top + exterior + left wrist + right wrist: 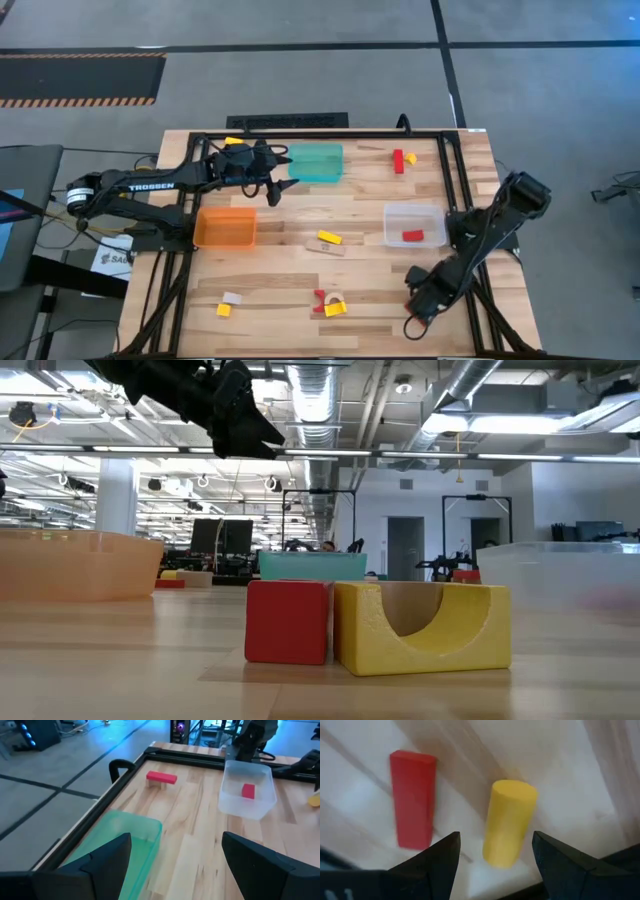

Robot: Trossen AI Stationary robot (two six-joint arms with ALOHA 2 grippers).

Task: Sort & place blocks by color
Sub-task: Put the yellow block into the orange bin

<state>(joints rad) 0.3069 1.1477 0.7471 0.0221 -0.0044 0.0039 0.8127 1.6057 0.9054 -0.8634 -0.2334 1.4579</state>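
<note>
Overhead, the wooden table carries a teal bin, an orange bin and a clear bin holding one red block. Other blocks lie scattered, some near the front edge. The left gripper hangs open-fingered beside the teal bin, empty. The right gripper, fingers apart, sits over a yellow cylinder beside a red bar.

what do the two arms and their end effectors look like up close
Both arms are dark, jointed links. The left arm has white TROSSEN lettering along one link, a pale ring at its base joint and cables trailing from it. The right arm shows no readable marking. The left end effector and the right end effector each have two dark, angular, wedge-shaped fingers.
</note>
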